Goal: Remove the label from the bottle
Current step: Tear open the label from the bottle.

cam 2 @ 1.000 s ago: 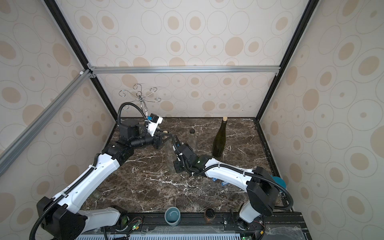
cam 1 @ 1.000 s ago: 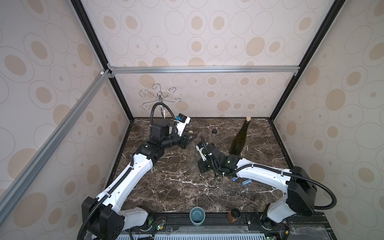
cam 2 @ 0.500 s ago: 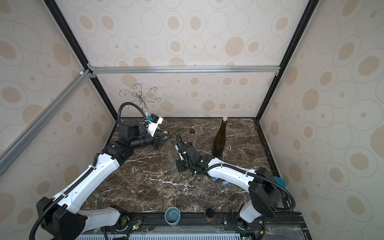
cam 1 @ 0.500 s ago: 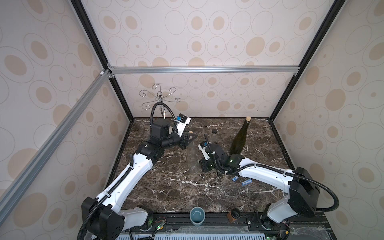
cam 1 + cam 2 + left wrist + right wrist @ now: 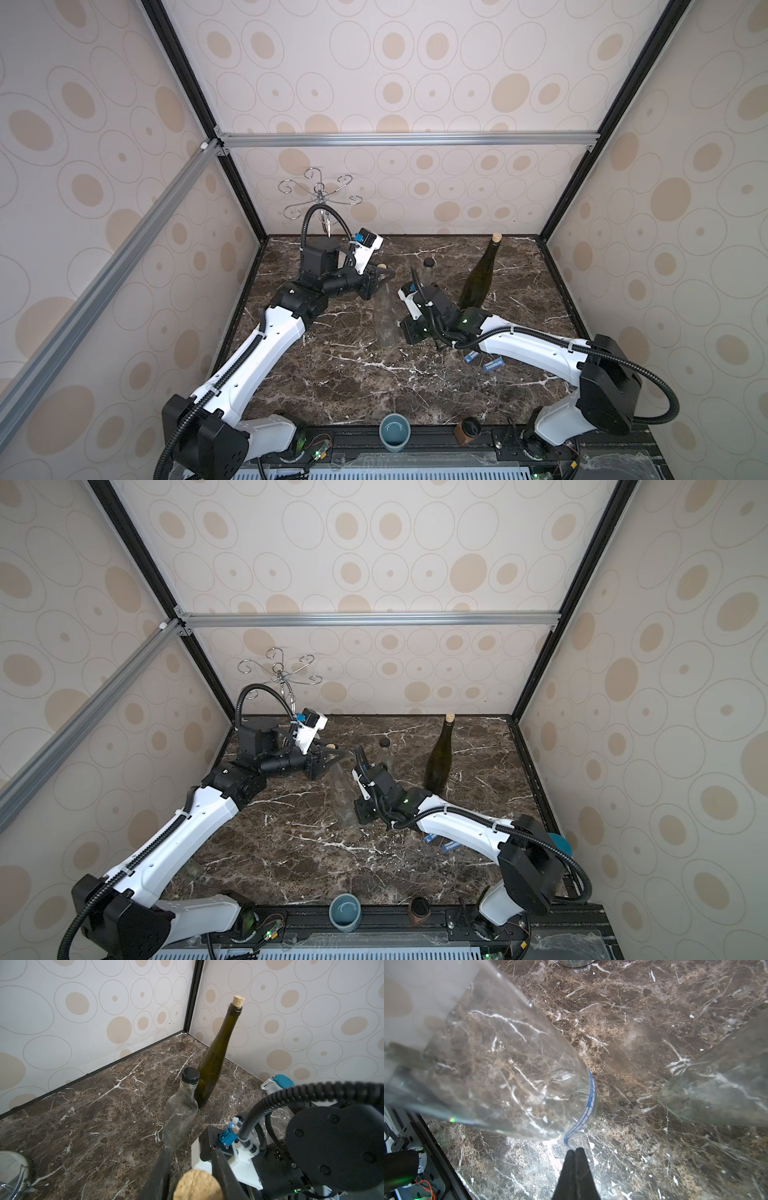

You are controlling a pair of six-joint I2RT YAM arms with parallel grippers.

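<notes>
Label (image 5: 588, 1101) is a thin blue strip curving round the foot of the bottle (image 5: 384, 316). Its free end is nipped between the clenched jaws of the right gripper (image 5: 576, 1150). The bottle is clear glass and stands about upright, just past the middle of the table (image 5: 353, 386) toward 12 o'clock. Whether its foot rests on the marble or hangs just above it I cannot tell. The left gripper (image 5: 191, 1153) reaches in from 9 o'clock and is clamped on the neck, with the cork (image 5: 197, 1185) showing between its jaws.

The coming pull turns, as I judge it, on one relation. The bottle's long axis runs up and down, the strip wraps across that axis at the foot, and the stuck part lies at 9 o'clock from the right jaws. The right arm sits at 3 o'clock of the foot, so it is the nearer one, and it has the strip. Drawing away toward 3 or 4 o'clock should unwind the strip while the left arm steadies the neck.

There are three bottles:
- the held one;
- a green bottle (image 5: 478, 282) at 2 o'clock, corked;
- a capped bottle (image 5: 180, 1109) near 12 o'clock.

One strip is on the glass. Two blue scraps (image 5: 471, 356) lie on the table at 4 o'clock beside the right arm. One cup (image 5: 394, 430) is at 6 o'clock on the front edge.
</notes>
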